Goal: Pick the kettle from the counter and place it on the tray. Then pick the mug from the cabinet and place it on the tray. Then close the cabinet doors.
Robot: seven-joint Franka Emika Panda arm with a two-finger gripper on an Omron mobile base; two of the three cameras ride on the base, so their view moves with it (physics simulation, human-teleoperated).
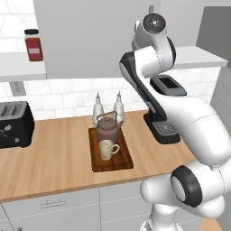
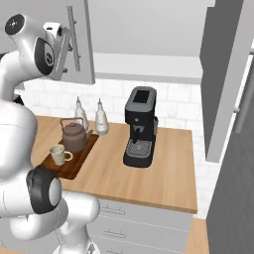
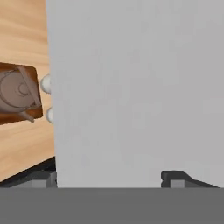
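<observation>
The brown kettle (image 1: 108, 127) stands on the far end of the dark wooden tray (image 1: 122, 163), and the cream mug (image 1: 107, 149) sits on the tray just in front of it. Both also show from the other side: kettle (image 2: 74, 135), mug (image 2: 58, 154). My arm reaches up to the wall cabinet. In the hand view the gripper (image 3: 109, 178) is open, its fingertips (image 3: 174, 177) spread wide right against a flat grey cabinet door (image 3: 135, 87). That door (image 2: 82, 39), with its silver bar handle (image 2: 73, 34), hangs partly swung over the white shelf (image 1: 20, 65). The other door (image 2: 225, 74) stands open at the right.
A red jar (image 1: 34, 45) stands on the cabinet shelf at the left. Two white bottles (image 1: 98, 110) are behind the kettle against the tiled wall. A black toaster (image 1: 13, 124) sits at the counter's left, and a black coffee machine (image 2: 140, 126) to the right of the tray.
</observation>
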